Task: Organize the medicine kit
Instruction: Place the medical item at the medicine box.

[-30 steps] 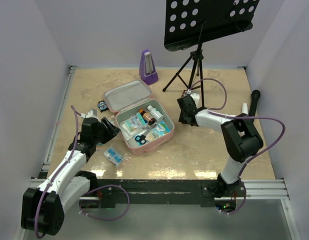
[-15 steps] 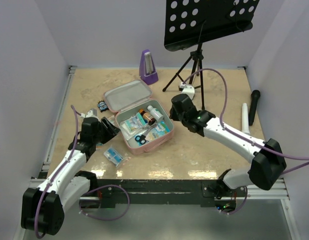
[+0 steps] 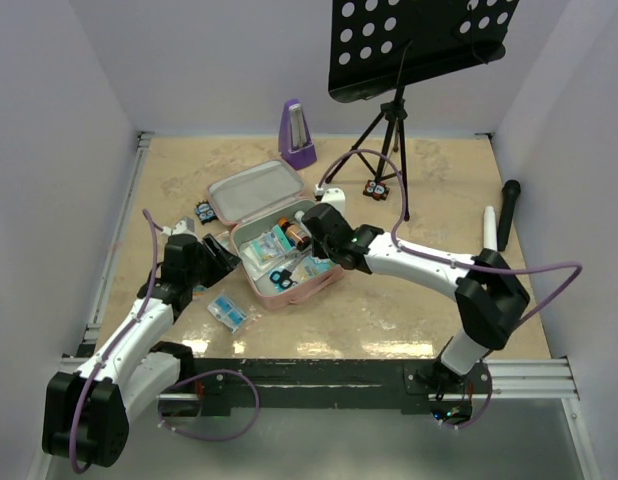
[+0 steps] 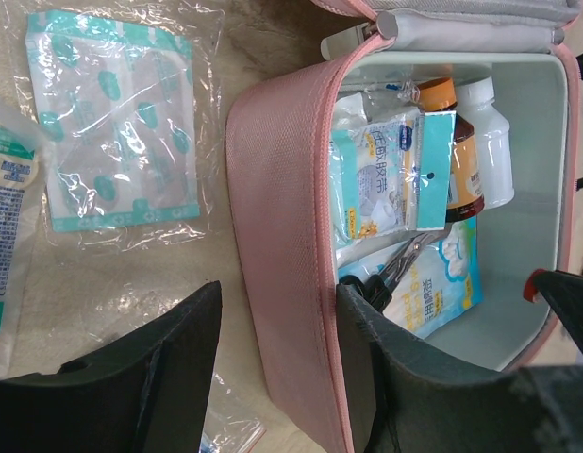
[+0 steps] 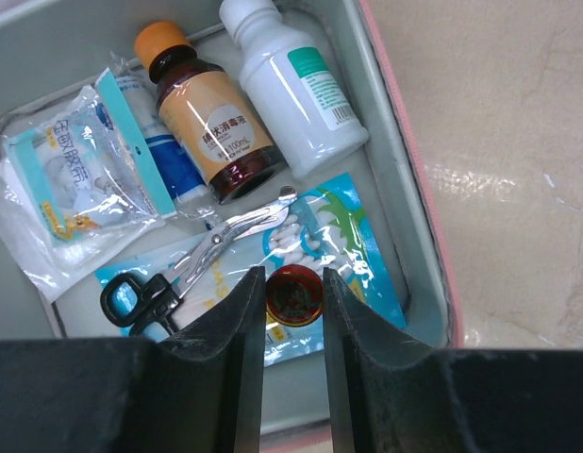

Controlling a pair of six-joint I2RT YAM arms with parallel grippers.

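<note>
Item count, kit and table:
1 pink soft-sided zip case [image 3: 251, 194], 2 bottles inside: amber orange-capped [image 5: 208, 118], white plastic [image 5: 291, 85]; 1 black-handled scissors [image 5: 183, 269]; 1 purple pyramid metronome [image 3: 296, 133].

I see a purple metronome [image 3: 296, 135] by the far wall, a black music stand [image 3: 414, 45] on its tripod, and what may be a black microphone [image 3: 506, 212] far right.

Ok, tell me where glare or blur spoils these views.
Top view: sharp, with ceiling lights reflecting off the table's near edge. Left wrist: glare on the plaster packet, fingers blurred. Right wrist: highlights on the white bottle, fingers soft.
</note>
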